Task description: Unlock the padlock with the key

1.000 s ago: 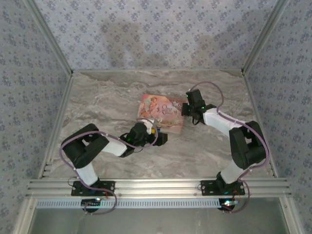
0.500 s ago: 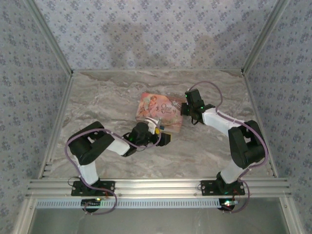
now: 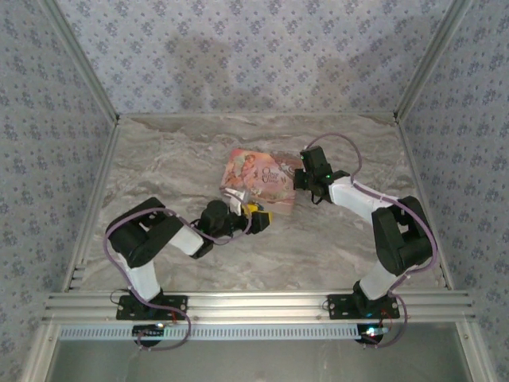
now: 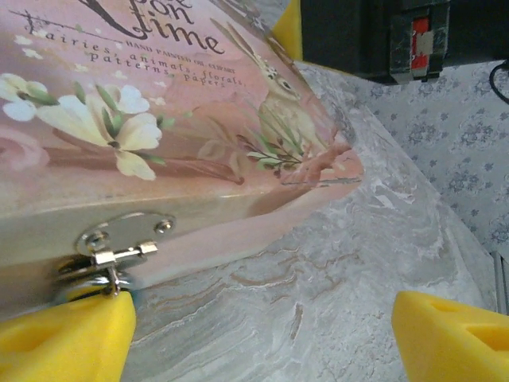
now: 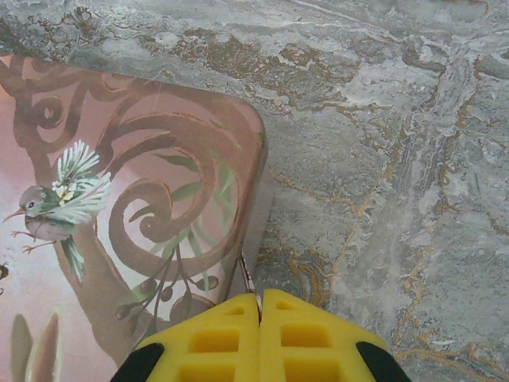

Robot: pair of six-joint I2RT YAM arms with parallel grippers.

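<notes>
Pink box [image 4: 159,119] ahead of spread left pincer [image 4: 258,334], clasp [image 4: 119,239] partly behind one pad [image 4: 64,338]; right pincer [image 5: 260,310] pressed together at its corner.

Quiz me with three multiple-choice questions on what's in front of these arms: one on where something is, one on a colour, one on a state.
1. Where does the pink box lie?
A. inside a drawer
B. on the marble table
C. on a chair

2. What colour are the finger pads?
A. yellow
B. green
C. white

3. How do the right gripper's jaws stand?
A. wide apart
B. clamped on a cup
C. shut together

Answers:
1 B, the box lies flat on the marble.
2 A, both wrist views show yellow pads.
3 C, the right wrist view shows its two pads pressed together with no gap.
</notes>
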